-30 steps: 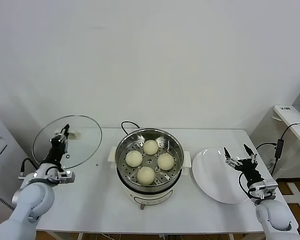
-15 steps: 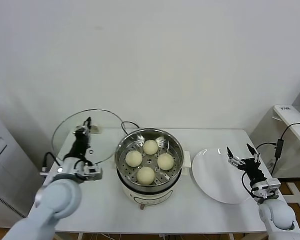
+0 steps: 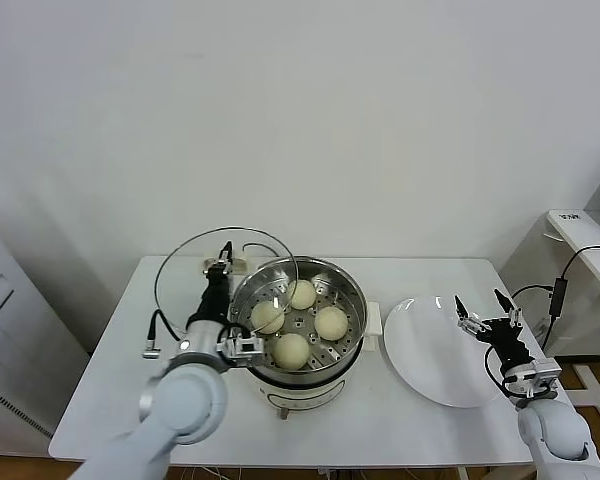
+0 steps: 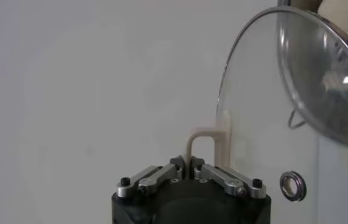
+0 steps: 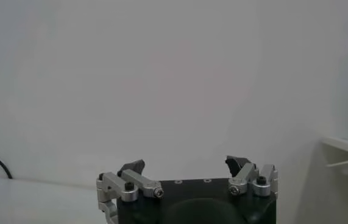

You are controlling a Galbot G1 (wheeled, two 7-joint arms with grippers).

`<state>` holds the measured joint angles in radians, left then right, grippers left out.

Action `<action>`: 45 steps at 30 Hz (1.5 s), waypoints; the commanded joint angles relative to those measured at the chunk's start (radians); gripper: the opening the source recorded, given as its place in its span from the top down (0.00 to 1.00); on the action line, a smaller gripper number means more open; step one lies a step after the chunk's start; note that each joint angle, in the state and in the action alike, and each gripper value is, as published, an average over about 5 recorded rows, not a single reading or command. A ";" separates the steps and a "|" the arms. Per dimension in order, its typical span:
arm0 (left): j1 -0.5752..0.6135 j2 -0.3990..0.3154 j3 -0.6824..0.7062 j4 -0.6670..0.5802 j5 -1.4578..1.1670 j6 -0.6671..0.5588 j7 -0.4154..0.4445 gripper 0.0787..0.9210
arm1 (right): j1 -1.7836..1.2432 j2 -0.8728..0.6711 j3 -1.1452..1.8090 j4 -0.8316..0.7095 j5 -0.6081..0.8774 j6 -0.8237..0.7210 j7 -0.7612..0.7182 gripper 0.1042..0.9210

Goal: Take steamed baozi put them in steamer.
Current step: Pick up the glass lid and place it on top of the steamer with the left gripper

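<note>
Several cream-white steamed baozi (image 3: 330,322) lie in the steel steamer (image 3: 348,290) on its white base at the table's middle. My left gripper (image 3: 223,256) is shut on the beige handle (image 4: 209,137) of the round glass lid (image 3: 195,270). It holds the lid roughly level at the steamer's left rim, overlapping the pot's left side. In the left wrist view the lid (image 4: 265,115) shows its glass face with the steamer's rim (image 4: 320,79) behind it. My right gripper (image 3: 484,310) is open and empty above the right part of the white plate (image 3: 425,350).
A black cable (image 3: 260,248) runs behind the steamer. A white cabinet (image 3: 5,320) stands left of the table and a white side table (image 3: 585,230) stands at the right. A steam vent ring (image 4: 290,184) shows on the lid.
My left arm has carried the glass lid rightwards from the table's far left to the steamer's left rim. The right gripper has stayed still over the plate.
</note>
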<state>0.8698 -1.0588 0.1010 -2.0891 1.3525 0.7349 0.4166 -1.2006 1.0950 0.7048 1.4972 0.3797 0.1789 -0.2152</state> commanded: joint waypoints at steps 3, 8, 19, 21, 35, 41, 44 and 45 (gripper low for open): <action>-0.017 -0.189 0.076 0.077 0.192 0.051 0.021 0.96 | 0.003 0.007 -0.001 -0.010 -0.007 0.002 -0.001 0.12; -0.021 -0.232 0.089 0.114 0.235 0.051 0.006 0.96 | 0.006 0.010 -0.004 -0.016 -0.013 0.003 -0.001 0.12; -0.005 -0.312 0.095 0.203 0.282 0.051 -0.015 0.96 | 0.014 0.014 -0.006 -0.034 -0.018 0.007 -0.004 0.12; -0.002 -0.318 0.101 0.211 0.284 0.051 -0.018 0.96 | 0.015 0.015 -0.006 -0.038 -0.020 0.008 -0.005 0.12; 0.027 -0.349 0.125 0.228 0.290 0.051 -0.031 0.96 | 0.026 0.018 -0.014 -0.056 -0.030 0.012 -0.007 0.12; 0.035 -0.361 0.135 0.229 0.290 0.051 -0.031 0.96 | 0.026 0.018 -0.014 -0.060 -0.033 0.013 -0.008 0.12; 0.038 -0.365 0.139 0.235 0.289 0.051 -0.031 0.96 | 0.026 0.018 -0.014 -0.062 -0.033 0.013 -0.008 0.12; 0.039 -0.365 0.140 0.239 0.288 0.051 -0.031 0.96 | 0.026 0.018 -0.014 -0.063 -0.034 0.013 -0.008 0.12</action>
<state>0.9044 -1.4073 0.2324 -1.8671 1.6353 0.7364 0.3872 -1.1745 1.1129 0.6907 1.4375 0.3470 0.1914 -0.2227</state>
